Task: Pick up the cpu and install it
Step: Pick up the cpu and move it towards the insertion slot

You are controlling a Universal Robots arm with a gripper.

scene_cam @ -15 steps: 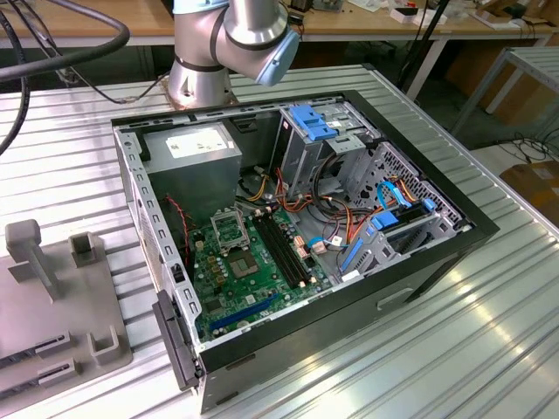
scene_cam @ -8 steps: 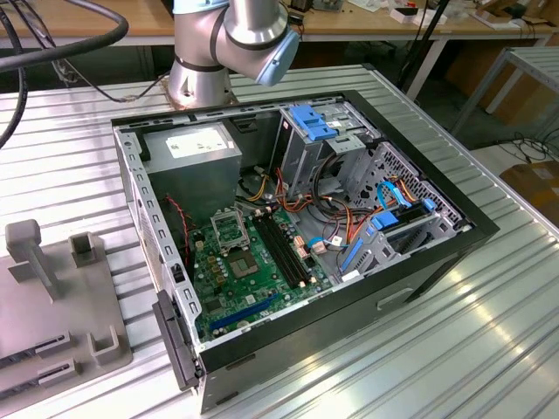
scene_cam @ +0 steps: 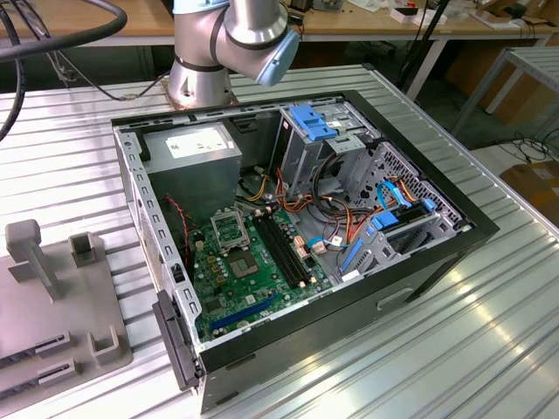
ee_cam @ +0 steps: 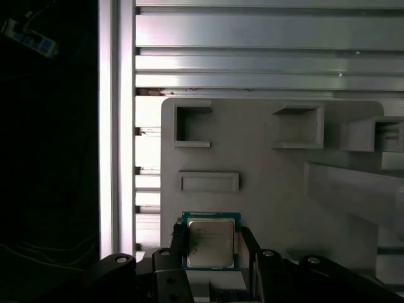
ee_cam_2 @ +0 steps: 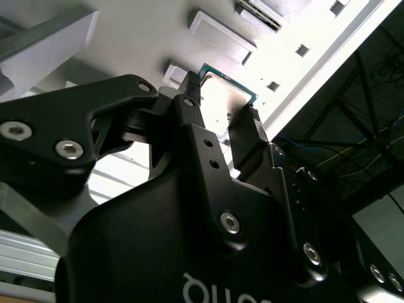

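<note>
Black gripper (ee_cam_2: pixel 222 100) housing is seen closest to the lens in the second wrist view, w/ its two slim fingers (ee_cam_2: pixel 191 85) clamped against opposite edges of the cpu (ee_cam_2: pixel 221 93). Same grasp is shown in the first wrist view: the chip, silvery metal top w/ a green-blue border, is pinched between the fingertips over a pale grey fixture tray (ee_cam: pixel 265 189). Whether the chip is touching the tray or lifted off it cannot be told. Square and oblong recesses (ee_cam: pixel 208 182) are moulded into the tray, which is set on a ribbed metal table (ee_cam: pixel 252 63). In the exterior view an open pc case (scene_cam: pixel 476 229) is laid on its side on that table, w/ the green motherboard (scene_cam: pixel 236 292) exposed; a metal-framed socket (scene_cam: pixel 229 231) is seen just beside the long black memory slots (scene_cam: pixel 284 249). The arm's base (scene_cam: pixel 199 74) is seen beyond the case, and the grey tray is at the exterior view's left.
</note>
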